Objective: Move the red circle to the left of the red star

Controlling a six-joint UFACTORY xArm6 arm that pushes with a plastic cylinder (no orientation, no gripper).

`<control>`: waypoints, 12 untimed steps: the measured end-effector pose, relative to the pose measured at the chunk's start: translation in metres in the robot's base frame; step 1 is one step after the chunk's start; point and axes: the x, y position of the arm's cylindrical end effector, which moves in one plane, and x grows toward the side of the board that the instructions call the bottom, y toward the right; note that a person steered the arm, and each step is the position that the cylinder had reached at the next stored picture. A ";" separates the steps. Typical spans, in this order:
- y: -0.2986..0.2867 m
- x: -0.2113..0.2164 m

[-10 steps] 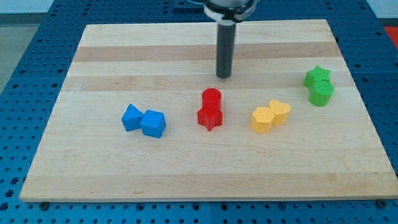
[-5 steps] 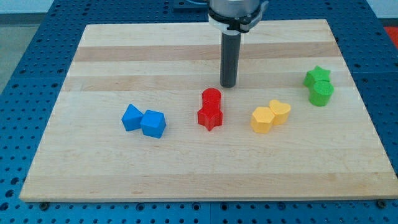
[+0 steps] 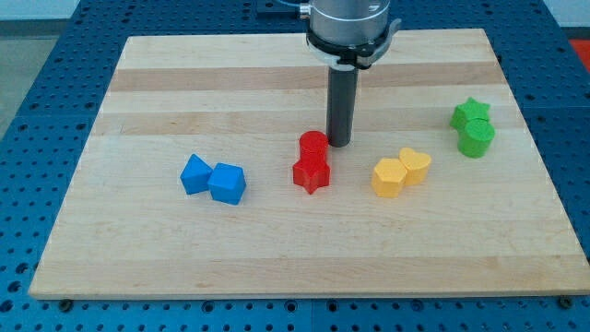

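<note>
On a pale wooden board (image 3: 277, 83) set over a blue perforated table (image 3: 37, 55), my tip (image 3: 339, 144) stands at the centre of the frame, the lower end of a straight dark rod that drops from a grey housing at the top edge. The tool is a bare rod with nothing to open or close, and it holds nothing. The tip sits just to the right of the red circle (image 3: 313, 145), at about the same height in the picture; whether the two touch cannot be told. The red circle lies just above the red star (image 3: 312, 173), the pair touching in a short column slightly right of the board's middle. In the left half of the frame two blue blocks rest side by side and in contact: a blue block with a peaked outline (image 3: 195, 173) on the left and a blue cube (image 3: 227, 183) on the right, a little lower. To the right of the red pair, two yellow blocks also touch: a yellow hexagon-like block (image 3: 388, 177) and, up and to its right, a yellow heart (image 3: 416, 166). Near the right edge a green star (image 3: 470, 113) sits directly above a green rounded block (image 3: 477, 138), the two pressed together, well apart from the rod.
</note>
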 end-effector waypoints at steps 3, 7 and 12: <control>-0.020 0.000; -0.046 0.000; -0.068 0.007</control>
